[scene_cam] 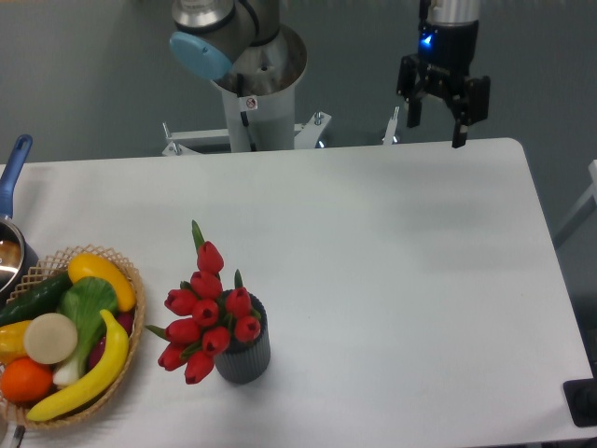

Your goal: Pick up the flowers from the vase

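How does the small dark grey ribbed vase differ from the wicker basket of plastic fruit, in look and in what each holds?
The dark grey ribbed vase is a narrow upright cylinder; the woven wicker basket is wide, shallow and tan. The vase holds the bunch of glossy red tulip buds, leaning left over its rim; the basket holds mixed plastic produce, lying flat. The vase is fully in view; the basket is cut off by the frame edge. Both stand on the white table.

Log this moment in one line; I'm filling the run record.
gripper: open, raised at far edge | glossy red tulip bunch: in ribbed dark grey vase | contact: none
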Controlling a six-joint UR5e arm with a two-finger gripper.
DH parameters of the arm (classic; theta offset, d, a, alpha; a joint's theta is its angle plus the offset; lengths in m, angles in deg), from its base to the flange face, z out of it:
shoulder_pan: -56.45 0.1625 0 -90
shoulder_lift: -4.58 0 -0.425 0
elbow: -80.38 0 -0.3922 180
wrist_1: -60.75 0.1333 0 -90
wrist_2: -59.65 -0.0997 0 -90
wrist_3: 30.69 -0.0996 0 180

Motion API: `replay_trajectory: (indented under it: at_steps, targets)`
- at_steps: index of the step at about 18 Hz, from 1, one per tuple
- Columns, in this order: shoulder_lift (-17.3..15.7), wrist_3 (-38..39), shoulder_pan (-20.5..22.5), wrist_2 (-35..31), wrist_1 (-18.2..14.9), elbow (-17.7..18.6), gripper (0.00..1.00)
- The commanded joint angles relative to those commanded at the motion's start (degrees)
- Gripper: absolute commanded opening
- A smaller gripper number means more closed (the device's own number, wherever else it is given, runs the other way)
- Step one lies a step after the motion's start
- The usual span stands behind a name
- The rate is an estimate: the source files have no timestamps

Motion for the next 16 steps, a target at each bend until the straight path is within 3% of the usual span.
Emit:
replay_trajectory:
  at_steps: [3,6,12,16]
  targets:
    - [0.5,8.7,-2.8,0.9,0.0,0.0,1.0]
    - [1.0,15.6,-3.0,6.7,0.0,0.8,1.0]
    - [1.7,23.4,-4.1,18.8,0.0,1.7,1.0]
    - [3.8,25.8,-8.5,20.5,2.4,1.8,1.0]
